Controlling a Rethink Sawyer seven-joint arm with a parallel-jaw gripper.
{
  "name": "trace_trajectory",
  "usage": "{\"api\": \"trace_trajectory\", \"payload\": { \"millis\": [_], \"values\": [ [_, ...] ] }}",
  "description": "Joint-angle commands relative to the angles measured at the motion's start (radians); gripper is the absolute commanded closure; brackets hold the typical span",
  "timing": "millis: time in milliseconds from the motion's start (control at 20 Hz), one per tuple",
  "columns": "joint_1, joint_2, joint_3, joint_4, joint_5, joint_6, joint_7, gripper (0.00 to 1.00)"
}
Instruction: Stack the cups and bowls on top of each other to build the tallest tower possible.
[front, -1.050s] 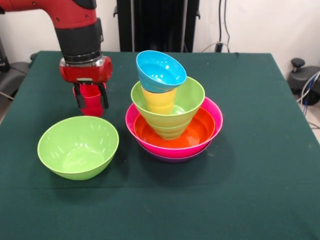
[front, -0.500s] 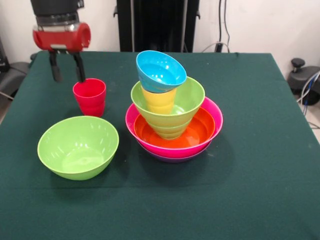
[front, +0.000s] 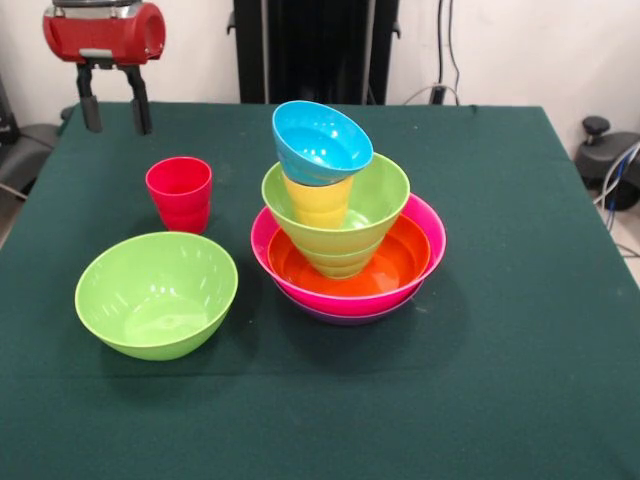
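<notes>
Hand (front: 112, 115) at the upper left of the front view, raised above the dark green cloth-covered surface (front: 520, 300), two dark fingers (front: 89, 108) hanging down, spread apart, nothing between them. Red housing sits above the fingers.

Below and slightly right of the hand: small glossy red plastic cup with ribbed lower body (front: 180, 194), upright, mouth up, standing alone on the surface, apart from the hand.

Nearer the camera than the red cup: large glossy lime green plastic bowl (front: 157, 294), upright, empty, on its own, close to the cup but not touching as far as can be told.

Right of both, about mid-surface: the tower (front: 345, 225). At the bottom a wide purple bowl (front: 345, 318), only a thin edge visible under a large hot pink bowl (front: 432, 240). Wide orange bowl (front: 405, 262) nested inside the pink. Second large lime green bowl (front: 380, 205) sits in the orange one; ribbed lime green steps show below it, cannot tell if that is a separate bowl. Yellow plastic cup (front: 318, 203) stands inside the green bowl, towards its left side. Small sky blue bowl (front: 322, 142) on top of the yellow cup, tilted, opening facing the camera and right.
</notes>
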Motion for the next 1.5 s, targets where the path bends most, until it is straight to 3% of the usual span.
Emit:
{"api": "trace_trajectory", "payload": {
  "millis": [50, 450, 900, 1500],
  "values": [
    [0.083, 0.015, -0.038, 0.102, -0.073, -0.025, -0.084, 0.00],
    [0.091, 0.000, -0.052, 0.135, -0.077, -0.050, -0.068, 0.00],
    [0.094, 0.156, -0.110, 0.040, -0.188, -0.106, -0.096, 0.00],
    [0.100, 0.220, -0.130, -0.005, -0.240, -0.125, -0.101, 0.00]
  ]
}}
